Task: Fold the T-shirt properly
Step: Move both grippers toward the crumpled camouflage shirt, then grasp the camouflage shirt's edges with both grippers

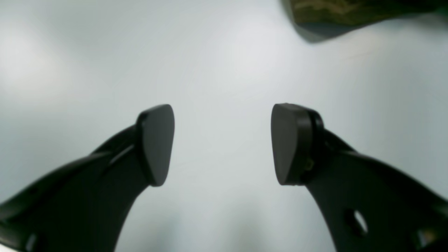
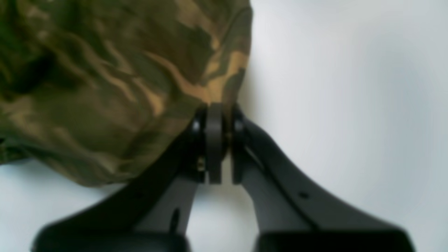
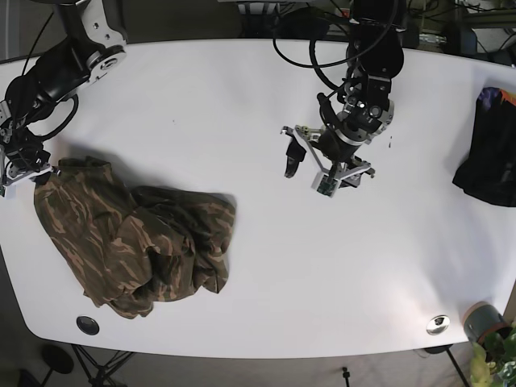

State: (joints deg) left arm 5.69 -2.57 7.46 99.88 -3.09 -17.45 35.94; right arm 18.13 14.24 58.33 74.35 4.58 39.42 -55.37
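Camouflage T-shirt (image 3: pixel 137 246) crumpled in a heap on the white counter (image 3: pixel 242 121), at the base view's lower left, close to the near rim and the left rim. One corner pulled up toward the far left, there clamped in the right gripper (image 2: pixel 218 115), fingers (image 2: pixel 213 140) pressed together on the hem, cloth bunching to one side of them and bare counter on the other. Ragged lower border of the heap just short of the counter's front edge, near a dark round disc (image 3: pixel 87 325) set in the surface.

Left gripper (image 1: pixel 222 143) out over the middle of the counter, well apart from the shirt, fingers (image 1: pixel 155 143) spread wide with nothing between them, only blank white below. Broad open stretch of counter between heap and that arm, and again from there toward the right. Dark bundle of cloth (image 3: pixel 488 161) lying at the right rim. Small metal disc (image 3: pixel 438 324) and grey cup (image 3: pixel 481 320) at the front right corner.
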